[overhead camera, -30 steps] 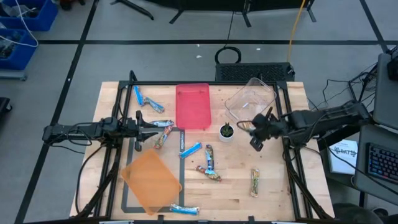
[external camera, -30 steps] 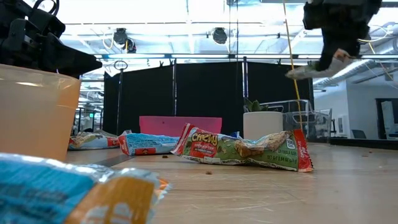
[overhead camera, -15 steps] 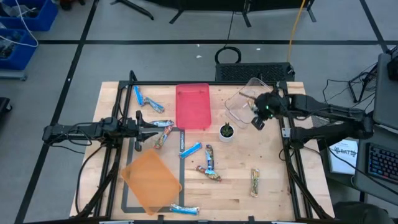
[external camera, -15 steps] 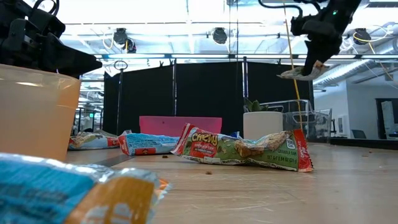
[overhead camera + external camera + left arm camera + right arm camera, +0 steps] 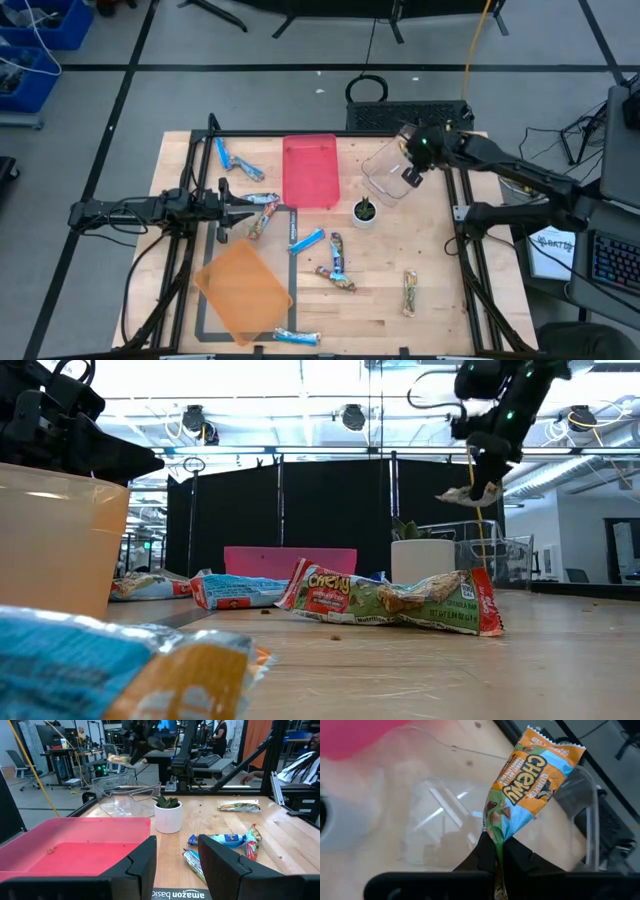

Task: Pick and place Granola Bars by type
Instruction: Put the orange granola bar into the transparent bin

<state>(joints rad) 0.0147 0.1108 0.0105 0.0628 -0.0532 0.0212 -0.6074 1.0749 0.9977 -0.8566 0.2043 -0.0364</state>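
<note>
**Operator:** Status, high view. My right hand [image 5: 411,176] is over the clear bin [image 5: 395,165] at the desk's [image 5: 440,280] far right, beside the red tray [image 5: 310,170]. The left hand [image 5: 228,207] waits near the desk's left edge, above the orange tray [image 5: 243,290]. Loose bars lie mid-desk, one blue bar [image 5: 306,240] among them, well apart from the right hand.

**Supervisor:** Low view?

**Operator:** The right hand [image 5: 480,482] hangs high above the desk with a granola bar [image 5: 465,495] dangling under it, clear of the potted plant [image 5: 423,558]. A green-and-red bar [image 5: 395,598] lies flat in the foreground.

**Supervisor:** Left wrist view?

**Operator:** The left hand's own fingers [image 5: 142,862] stand part open with nothing between them. They face the red tray [image 5: 75,845] and the plant [image 5: 168,813]. The clear bin [image 5: 127,800] sits beyond, and the held bar [image 5: 120,760] shows above it.

**Supervisor:** Right wrist view?

**Operator:** The right hand [image 5: 496,865] is clenched on one end of the bar [image 5: 527,780], an orange, blue and green wrapper. Its long axis runs straight out from the fingertips. The bin's floor [image 5: 435,820] lies directly behind the bar.

**Supervisor:** Governing relation for the next move?

**Operator:** In my judgement, bar over bin. The bar hangs inside the bin's outline, so a release should land it there. The right arm is the nearer one; the left is well apart.
</note>
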